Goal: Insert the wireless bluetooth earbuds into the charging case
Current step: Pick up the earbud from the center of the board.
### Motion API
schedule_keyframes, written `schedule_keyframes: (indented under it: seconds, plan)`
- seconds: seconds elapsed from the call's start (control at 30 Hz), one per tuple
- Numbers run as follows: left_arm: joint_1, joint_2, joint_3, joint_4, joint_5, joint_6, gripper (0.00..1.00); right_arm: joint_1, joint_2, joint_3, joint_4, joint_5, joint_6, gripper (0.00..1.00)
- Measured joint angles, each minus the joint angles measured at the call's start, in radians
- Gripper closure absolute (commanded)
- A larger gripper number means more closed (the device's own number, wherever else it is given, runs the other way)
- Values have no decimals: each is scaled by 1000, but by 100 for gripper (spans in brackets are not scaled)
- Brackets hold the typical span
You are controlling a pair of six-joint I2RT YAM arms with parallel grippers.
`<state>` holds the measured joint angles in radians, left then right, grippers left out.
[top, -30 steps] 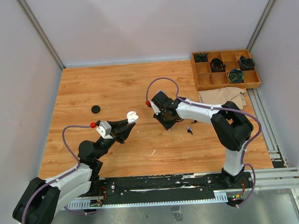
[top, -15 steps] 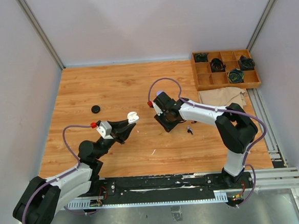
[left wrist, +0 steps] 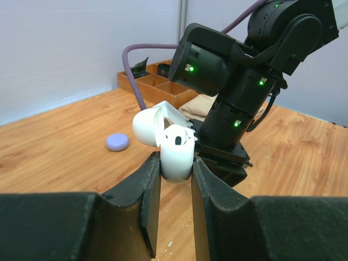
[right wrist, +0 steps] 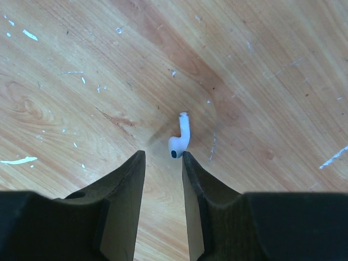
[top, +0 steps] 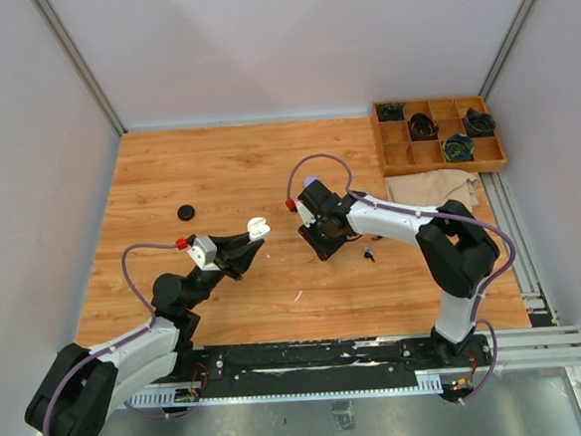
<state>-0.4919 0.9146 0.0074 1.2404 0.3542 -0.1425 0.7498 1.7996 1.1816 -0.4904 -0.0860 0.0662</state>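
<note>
The case point(left wrist: 166, 149) is glossy white with one dark dot. The earbud point(right wrist: 180, 136) is white with a dark tip. The table point(right wrist: 261, 65) is orange-brown woodgrain flecked with white scuffs. One disc point(left wrist: 117, 142) is lilac, another point(top: 185, 212) black. The cloth point(top: 433, 185) is tan, the cable point(left wrist: 152, 47) purple.

White earbud point(right wrist: 179, 138) lies on bare tabletop point(right wrist: 272, 65), wood clear all round. Right arm's wrist point(left wrist: 228, 109) looms close behind open charging case point(left wrist: 166, 144).
</note>
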Motion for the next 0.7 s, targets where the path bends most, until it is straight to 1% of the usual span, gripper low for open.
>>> schedule_keyframes:
  seconds: [0.27,0.5,0.63,0.7]
  plan:
    - [0,0,0,0,2,0,100,14,32,10,2,-45,9,65]
    - [0,-5,0,0,3,0,100,31,61,63,16,-106,9,64]
    - [0,-11,0,6,7,0,100,37,69,104,16,-120,-9,59]
    - [0,-16,0,8,7,0,100,37,69,116,14,-120,-26,58]
